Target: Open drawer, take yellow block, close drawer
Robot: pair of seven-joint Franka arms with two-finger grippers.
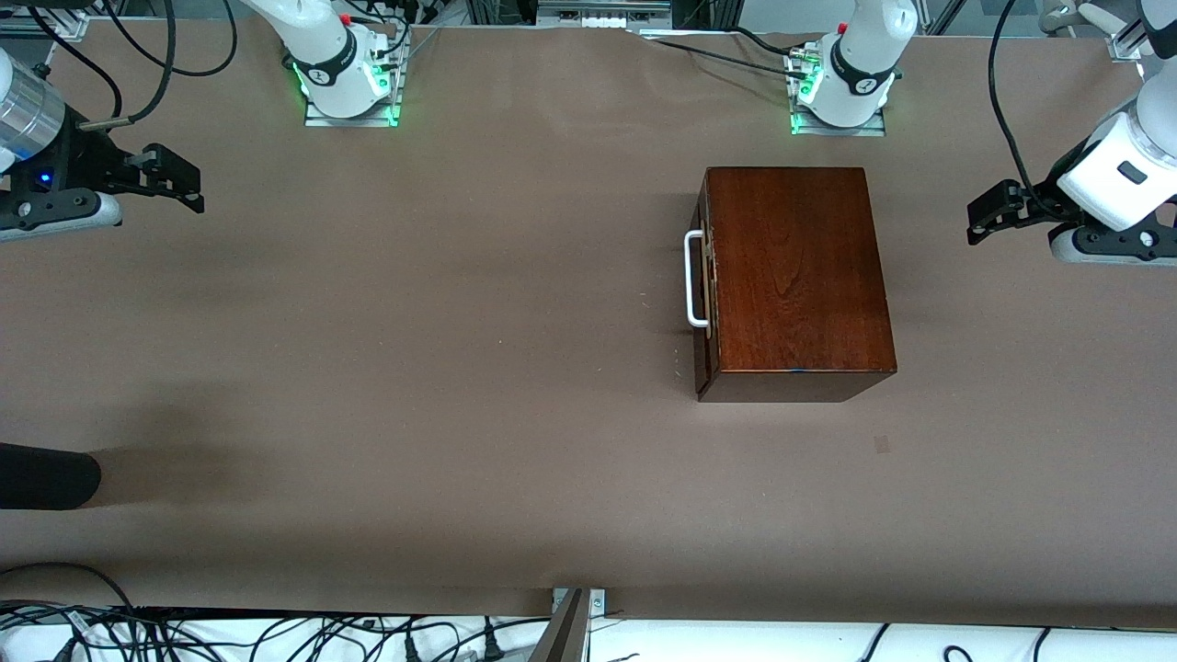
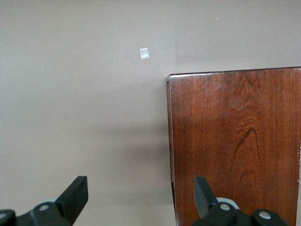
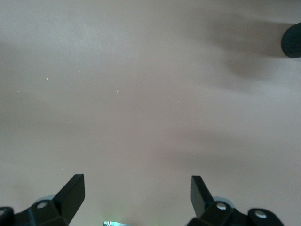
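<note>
The dark reddish-brown wooden box stands on the table toward the left arm's end. Its drawer is pushed in shut, with the white U-shaped handle on the side facing the right arm's end. The box top also shows in the left wrist view. The yellow block is hidden. My left gripper is open and empty, up in the air beside the box at the left arm's end of the table. My right gripper is open and empty over the bare table at the right arm's end.
A brown cloth covers the table. A small pale tape mark lies nearer the front camera than the box, also in the left wrist view. A black rounded object pokes in at the right arm's end, also in the right wrist view.
</note>
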